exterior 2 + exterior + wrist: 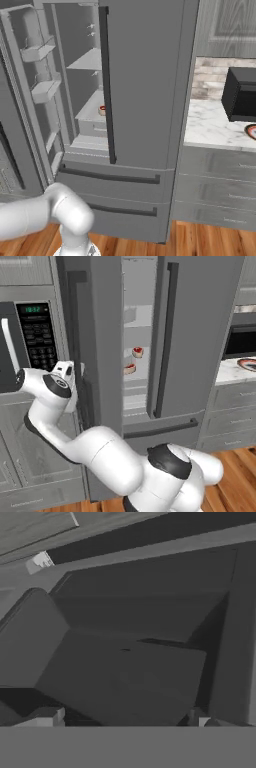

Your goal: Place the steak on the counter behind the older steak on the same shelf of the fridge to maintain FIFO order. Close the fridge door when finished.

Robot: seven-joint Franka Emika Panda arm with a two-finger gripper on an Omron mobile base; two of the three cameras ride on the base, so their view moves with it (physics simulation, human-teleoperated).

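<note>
a: grey fridge (195, 331), left door ajar; where do the steaks lie?
b: two red steaks sit on one pale shelf (131, 377) inside. the steak (138, 352) lies farther back, the older steak (129, 368) near the front edge.
a: and the tool (75, 381)?
b: by the open door's outer face; its finger spread cannot be told. marble tabletop (212, 127) lies to the right.
</note>
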